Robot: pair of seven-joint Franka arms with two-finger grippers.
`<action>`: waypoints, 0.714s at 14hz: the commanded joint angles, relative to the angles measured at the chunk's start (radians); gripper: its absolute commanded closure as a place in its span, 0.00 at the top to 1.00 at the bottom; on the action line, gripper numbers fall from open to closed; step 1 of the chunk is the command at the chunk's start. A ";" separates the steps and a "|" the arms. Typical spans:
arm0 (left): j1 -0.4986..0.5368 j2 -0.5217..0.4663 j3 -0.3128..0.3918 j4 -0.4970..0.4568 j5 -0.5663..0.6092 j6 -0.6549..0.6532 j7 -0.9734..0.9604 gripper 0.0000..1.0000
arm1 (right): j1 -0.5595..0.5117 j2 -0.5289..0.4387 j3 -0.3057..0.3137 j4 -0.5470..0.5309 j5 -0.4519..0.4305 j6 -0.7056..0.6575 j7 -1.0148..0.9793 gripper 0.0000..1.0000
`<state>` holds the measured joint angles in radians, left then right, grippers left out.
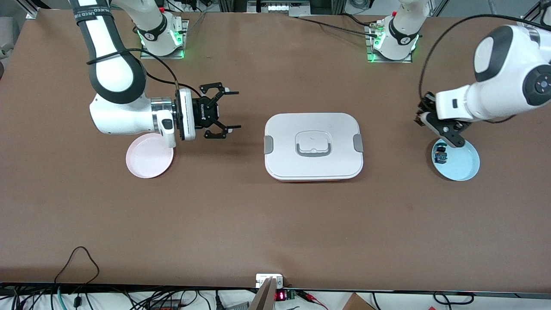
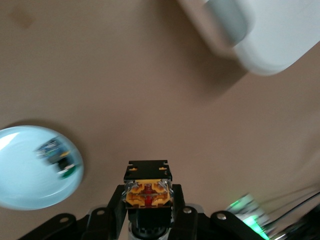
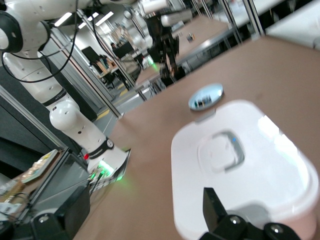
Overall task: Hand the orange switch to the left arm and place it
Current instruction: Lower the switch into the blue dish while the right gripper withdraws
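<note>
From the front view we look down from high across the table (image 1: 241, 224) toward both arm bases, taking in the whole top with the box (image 1: 313, 146) at its middle. Our left wrist view looks down from close over the bare table by the blue plate (image 2: 35, 167) (a corner of the box (image 2: 265, 30) shows too), while our right wrist view looks low and level along the table past the box (image 3: 245, 175) to that same plate (image 3: 206, 96). All three share the box and the blue plate (image 1: 456, 160).
</note>
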<state>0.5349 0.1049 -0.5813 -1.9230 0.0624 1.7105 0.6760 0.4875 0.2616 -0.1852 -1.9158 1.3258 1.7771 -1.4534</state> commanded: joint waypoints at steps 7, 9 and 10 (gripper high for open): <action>0.083 0.246 -0.012 0.027 0.493 0.161 0.410 0.14 | -0.004 -0.031 -0.036 0.072 -0.476 -0.048 0.798 1.00; 0.161 0.297 -0.012 0.019 0.499 0.220 0.494 0.12 | -0.003 -0.031 -0.060 0.089 -0.561 -0.076 1.023 1.00; 0.183 0.324 -0.012 0.018 0.507 0.253 0.537 0.11 | -0.004 -0.031 -0.075 0.090 -0.609 -0.076 1.110 1.00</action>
<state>0.6537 0.3745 -0.5777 -1.9176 0.5408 1.9139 1.1166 0.4856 0.2351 -0.2332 -1.8429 0.7955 1.7330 -0.5151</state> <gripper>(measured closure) 0.595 0.000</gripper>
